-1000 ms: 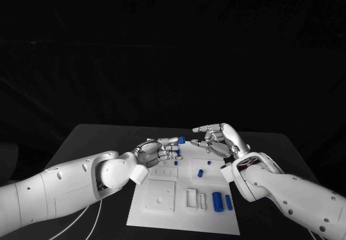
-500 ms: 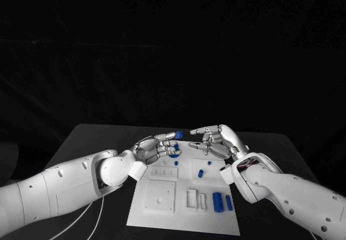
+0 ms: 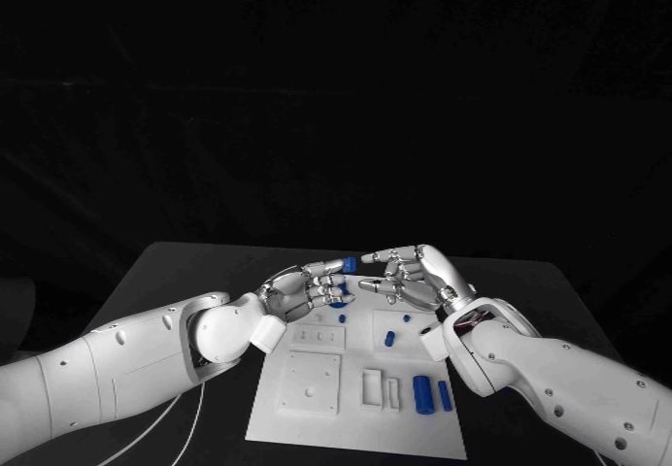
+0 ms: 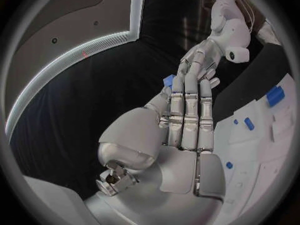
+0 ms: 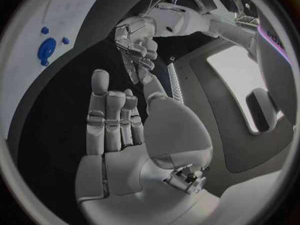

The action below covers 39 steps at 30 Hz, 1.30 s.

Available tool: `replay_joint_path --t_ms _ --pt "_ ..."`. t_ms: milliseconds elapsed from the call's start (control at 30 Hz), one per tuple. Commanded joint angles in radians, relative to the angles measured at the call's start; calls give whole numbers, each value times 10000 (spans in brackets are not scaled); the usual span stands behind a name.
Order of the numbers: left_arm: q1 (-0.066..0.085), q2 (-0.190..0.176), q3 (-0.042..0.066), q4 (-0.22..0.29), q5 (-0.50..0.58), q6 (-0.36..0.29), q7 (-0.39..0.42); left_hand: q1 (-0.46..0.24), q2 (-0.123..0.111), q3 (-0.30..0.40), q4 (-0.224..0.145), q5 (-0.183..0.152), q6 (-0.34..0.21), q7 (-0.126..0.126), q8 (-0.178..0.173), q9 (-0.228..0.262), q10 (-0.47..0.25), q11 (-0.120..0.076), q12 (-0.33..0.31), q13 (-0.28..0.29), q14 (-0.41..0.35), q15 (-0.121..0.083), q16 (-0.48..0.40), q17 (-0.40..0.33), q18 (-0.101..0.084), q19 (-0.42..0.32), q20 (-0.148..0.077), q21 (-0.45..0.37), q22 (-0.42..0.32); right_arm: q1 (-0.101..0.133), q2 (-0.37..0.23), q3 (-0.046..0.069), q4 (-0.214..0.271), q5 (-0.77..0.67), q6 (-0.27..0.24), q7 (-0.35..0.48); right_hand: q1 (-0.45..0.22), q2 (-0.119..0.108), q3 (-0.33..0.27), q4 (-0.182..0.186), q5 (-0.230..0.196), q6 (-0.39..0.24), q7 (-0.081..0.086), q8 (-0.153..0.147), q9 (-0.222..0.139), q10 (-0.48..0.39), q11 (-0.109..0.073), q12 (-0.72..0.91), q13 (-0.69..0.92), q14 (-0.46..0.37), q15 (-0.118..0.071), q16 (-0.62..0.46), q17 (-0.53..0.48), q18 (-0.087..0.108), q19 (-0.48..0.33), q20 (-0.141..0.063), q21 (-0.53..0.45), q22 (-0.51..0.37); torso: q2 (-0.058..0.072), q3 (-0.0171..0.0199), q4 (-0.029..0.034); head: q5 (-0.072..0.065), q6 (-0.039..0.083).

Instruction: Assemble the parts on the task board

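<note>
The task board point(image 3: 357, 408), a white plate, lies in the middle of the black table point(image 3: 183, 272), with blue parts spread over it. Near its right side lie 2 blue cylinders side by side, a thicker one point(image 3: 423, 392) and a thinner one point(image 3: 444, 393), just beside a white rectangular frame piece point(image 3: 373, 386). Farther up the board a short blue peg point(image 3: 389, 339) sits in a recessed panel, and a small blue piece point(image 3: 406, 317) lies close below the right hand. A square white panel point(image 3: 310, 382) occupies the board's left half.

Above the far end of the board, the left hand point(image 3: 306, 289) holds a small blue part point(image 3: 346, 262) pinched at its fingertips, raised clear of the plate; the left wrist view shows the same blue part point(image 4: 169, 80) at the tips of the extended fingers point(image 4: 189, 105). The right hand point(image 3: 414, 275) faces it, fingers curled partly inward and apart, with its fingertips just beside the blue part; whether they touch it cannot be told. In the right wrist view the right hand's fingers point(image 5: 112, 120) are partly bent and separated with nothing between them, and the left hand point(image 5: 140, 45) appears beyond them.
</note>
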Motion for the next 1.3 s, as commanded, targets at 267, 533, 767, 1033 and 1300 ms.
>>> replay_joint_path --t_ms 267,533,767,1033,1300 --pt "-5 46 11 0 -71 437 -139 -82 30 104 -31 37 -26 -17 29 7011 -95 1 114 19 -92 -17 61 19 -150 -91 2 -10 42 20 201 48 -53 89 -52 183 132 156 -6 37 -312 -33 0 -53 -12 -41 18 43 3 -51 -6 66 -4 55 89 8 -97 19 6 7 -3 4 5" --pt "-5 49 10 -26 -99 461 -177 -82 30 104 -31 37 -26 -17 29 7011 -95 1 114 19 -92 -17 61 19 -150 -91 2 -10 42 27 283 84 -16 95 -42 305 186 382 124 -54 -748 167 -39 -58 -14 39 -13 147 70 20 -33 185 56 50 153 -18 -103 80 -1 9 -16 26 -8" --pt "-5 48 10 -39 -103 452 -185 -82 30 104 -31 37 -26 -17 29 7011 -95 1 114 19 -92 -17 61 19 -150 -91 2 -10 42 27 305 95 100 73 -58 402 139 497 226 -279 -974 297 -50 -58 -13 116 -15 234 134 85 -43 269 106 55 205 -30 -121 177 6 16 -16 30 5" --pt "-5 47 10 -43 -116 457 -211 -82 30 104 -31 37 -26 -17 29 7011 -95 1 114 19 -92 -17 61 19 -150 -91 2 -10 42 27 329 98 220 -254 -91 445 197 543 259 -414 -1236 407 -52 -58 -12 131 -3 254 145 97 -35 284 117 70 221 -22 -136 218 0 8 -17 10 9" --pt "-5 67 9 -67 -135 448 -235 -82 30 104 -31 37 -26 -17 29 7011 -95 1 114 19 -92 -17 61 19 -150 -91 2 -10 42 27 372 100 260 -424 -125 452 287 708 596 -670 -1868 627 -43 -60 -11 135 21 287 170 107 -20 296 129 92 230 -12 -159 296 0 2 -16 -7 11"
